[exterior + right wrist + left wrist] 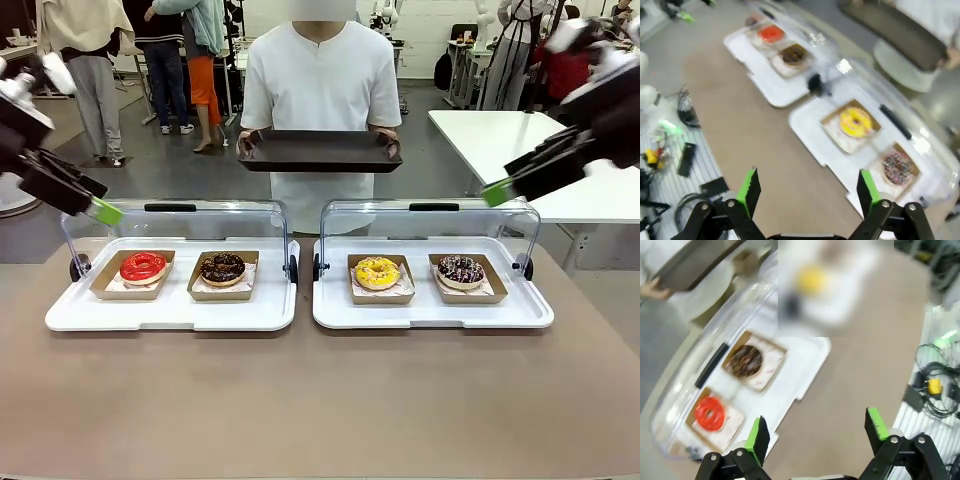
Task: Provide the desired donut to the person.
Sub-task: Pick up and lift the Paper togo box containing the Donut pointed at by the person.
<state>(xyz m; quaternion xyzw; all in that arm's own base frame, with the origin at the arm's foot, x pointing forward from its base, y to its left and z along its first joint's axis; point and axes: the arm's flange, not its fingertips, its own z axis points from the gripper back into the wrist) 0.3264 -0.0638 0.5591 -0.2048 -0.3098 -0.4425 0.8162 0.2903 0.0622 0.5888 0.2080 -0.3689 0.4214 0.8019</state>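
Four donuts lie in cardboard trays: a red one (143, 267), a chocolate one (222, 267), a yellow one (377, 272) and a dark sprinkled one (460, 270). The person (320, 80) stands at the far side, holding a dark serving tray (320, 150) in both hands. My left gripper (103, 211) hangs open above the left display's back left corner. In its wrist view the left gripper (817, 429) is empty, with the red donut (709, 413) and chocolate donut (745, 361) below. My right gripper (497, 192) hovers open above the right display; the right gripper (808, 186) holds nothing.
Two white display trays (170, 312) (430, 312) stand side by side, their clear lids (170, 225) (430, 222) tipped up at the back. Bare brown tabletop (320, 400) lies in front. A white table (500, 135) and other people stand beyond.
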